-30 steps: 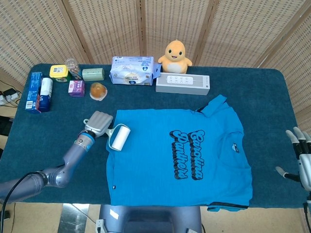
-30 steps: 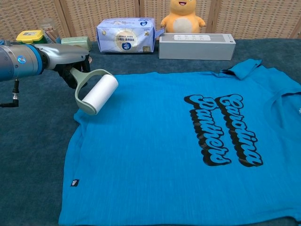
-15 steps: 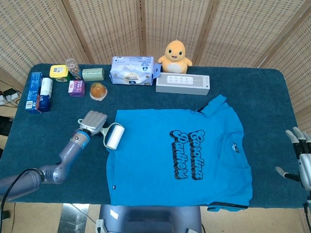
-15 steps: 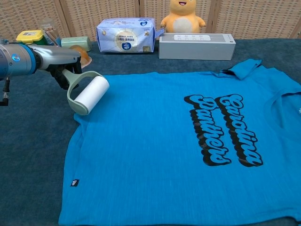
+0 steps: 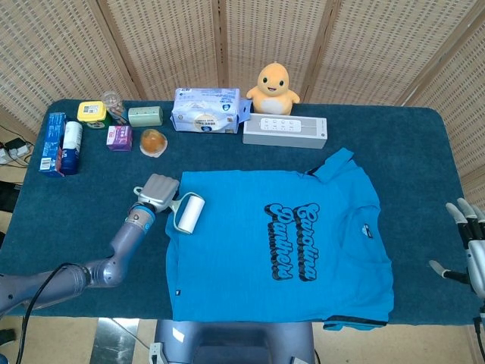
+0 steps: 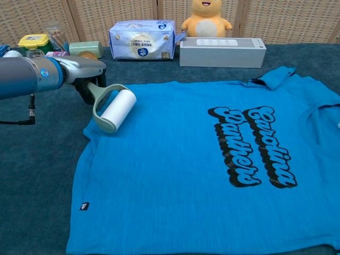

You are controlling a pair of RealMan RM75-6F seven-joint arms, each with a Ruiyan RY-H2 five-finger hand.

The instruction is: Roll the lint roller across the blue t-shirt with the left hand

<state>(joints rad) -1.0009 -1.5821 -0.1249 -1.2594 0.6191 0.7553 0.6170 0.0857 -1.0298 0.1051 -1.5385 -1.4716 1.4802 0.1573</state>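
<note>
Left hand (image 5: 155, 191) grips the lint roller (image 5: 188, 212) by its handle in the head view; the white drum lies just to its right, on the far-left corner of the blue t-shirt (image 5: 276, 246). My right hand (image 5: 468, 246) hangs well off past the shirt's far side, fingers spread, holding nothing. From the chest view, the left hand (image 6: 85, 71) is wrapped round the green handle, and the lint roller (image 6: 117, 110) touches the blue t-shirt (image 6: 202, 170) at its edge, tilted slightly. I judge the stroke should run away from the hand toward the lettering, drum flat, pressure light, so the cloth doesn't bunch on the tabletop (image 6: 37, 154).
</note>
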